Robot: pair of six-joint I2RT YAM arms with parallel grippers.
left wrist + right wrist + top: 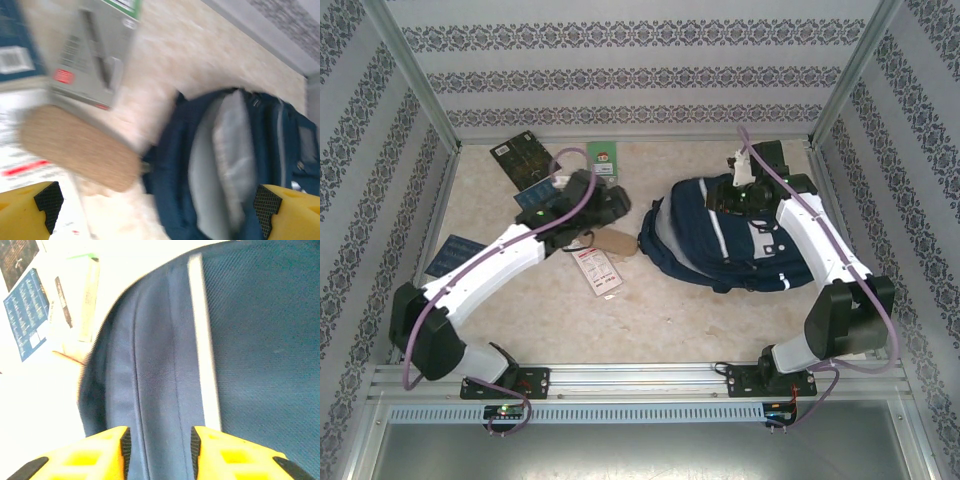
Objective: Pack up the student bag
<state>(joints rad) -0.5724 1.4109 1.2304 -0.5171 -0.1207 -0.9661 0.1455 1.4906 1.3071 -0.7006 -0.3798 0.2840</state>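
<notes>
**Beige table (670,320): two arms over a student bag (720,245)**

Left gripper (156,202) gapes wide near a tan oval pencil case; right gripper (160,445), jaws parted, is poised over the bag's navy fabric. The bag lies on the table's right half.

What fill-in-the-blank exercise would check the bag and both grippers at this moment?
The student bag is made mostly of navy ___ fabric.
The left gripper has its jaws wide ___, holding nothing.
The right gripper hangs over the student ___.
Missing words: blue; open; bag.
</notes>
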